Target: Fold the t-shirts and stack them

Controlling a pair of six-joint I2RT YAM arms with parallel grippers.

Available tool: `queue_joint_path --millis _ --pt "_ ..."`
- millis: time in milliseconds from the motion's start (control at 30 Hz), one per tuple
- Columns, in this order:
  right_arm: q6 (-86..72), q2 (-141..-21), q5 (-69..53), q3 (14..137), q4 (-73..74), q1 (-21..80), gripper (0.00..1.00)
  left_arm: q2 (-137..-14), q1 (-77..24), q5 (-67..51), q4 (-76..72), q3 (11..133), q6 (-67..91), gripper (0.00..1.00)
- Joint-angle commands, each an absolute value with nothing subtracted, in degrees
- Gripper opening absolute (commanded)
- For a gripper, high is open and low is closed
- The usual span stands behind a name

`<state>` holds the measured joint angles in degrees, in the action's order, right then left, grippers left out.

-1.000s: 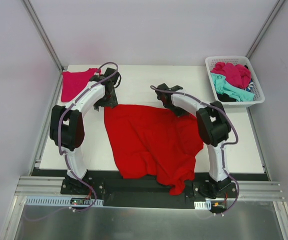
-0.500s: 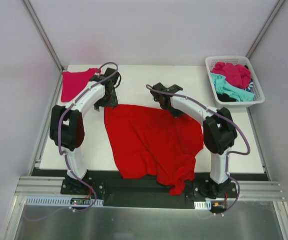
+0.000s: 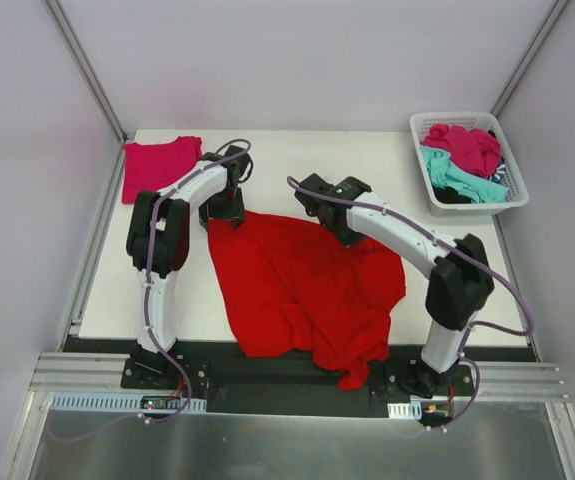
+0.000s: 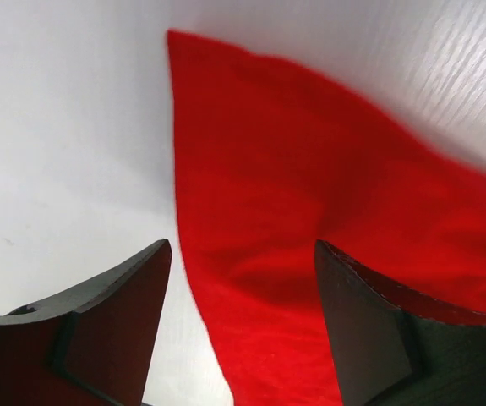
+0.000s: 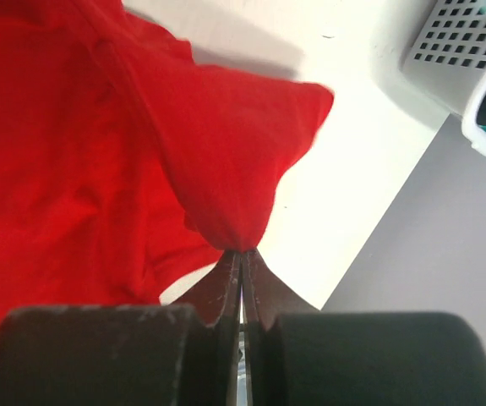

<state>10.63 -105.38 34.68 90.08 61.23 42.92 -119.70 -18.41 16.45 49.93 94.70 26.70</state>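
While the red shirt [image 3: 302,285] lies spread over the middle of the bench [image 3: 297,160], its lower end hangs past the near edge at 6 o'clock. The cloth is rumpled, with folds along its right side.

At the shirt's 11 o'clock corner, the left fingers [image 3: 223,208] are released and spread wide. In the left wrist view the corner's left edge runs up between them, red cloth on one side and bare white bench on the other. Whether they touch the cloth cannot be told.

At the shirt's 1 o'clock edge, the right fingers [image 5: 241,262] are clenched on a pinch of red cloth. The right wrist view shows the fabric drawn to a point at their tips and fanning out from there.

A pink shirt [image 3: 157,165] lies flat at the bench's 10 o'clock corner, well apart from the red one and just beside the left arm.

At 2 o'clock a white lattice basket [image 3: 419,126] holds a heap of cloth, with a magenta shirt [image 3: 467,145] on top and a teal shirt [image 3: 452,178] nearer the front.
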Motion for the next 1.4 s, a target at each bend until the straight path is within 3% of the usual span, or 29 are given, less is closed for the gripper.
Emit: queue_joint_path --millis 0,333,767,1100,1367 --pt "6.1 -94.1 34.1 93.0 71.1 48.9 0.01 -123.4 -18.8 14.5 54.7 103.6 23.6 0.68" --pt "4.0 -87.1 34.5 90.9 78.0 52.4 0.01 -128.1 -18.3 16.3 57.2 113.3 23.3 0.68" --pt "4.8 -87.2 32.6 89.8 76.4 53.9 0.01 -131.1 -18.3 15.6 55.9 112.4 24.7 0.63" --pt "3.5 -87.1 31.4 88.2 76.2 56.8 0.01 -136.9 -18.2 10.9 57.4 125.1 23.2 0.56" --pt "3.3 -86.3 31.3 87.5 76.1 57.3 0.01 -138.8 -17.7 8.1 57.4 125.6 24.3 0.56"
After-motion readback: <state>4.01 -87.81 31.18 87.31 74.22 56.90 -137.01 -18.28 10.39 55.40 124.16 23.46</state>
